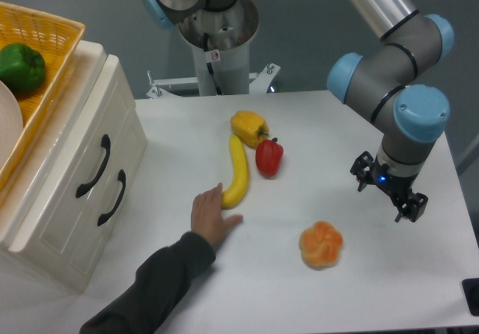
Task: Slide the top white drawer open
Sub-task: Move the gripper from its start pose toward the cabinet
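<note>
Top white drawer point(88, 158) sits at the left, flush in its cabinet point(71, 199), face turned right, long axis running near to far. Gripper point(389, 193) hangs far right over the table point(314, 289); fingers empty, their spread unclear.

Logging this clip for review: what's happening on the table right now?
Nothing is being handled by the robot. Its end effector hangs over the right side of the table, far from the cabinet, and the top white drawer looks shut. A person's hand rests on the table touching the banana, beside a yellow pepper, red pepper and an orange item.
</note>
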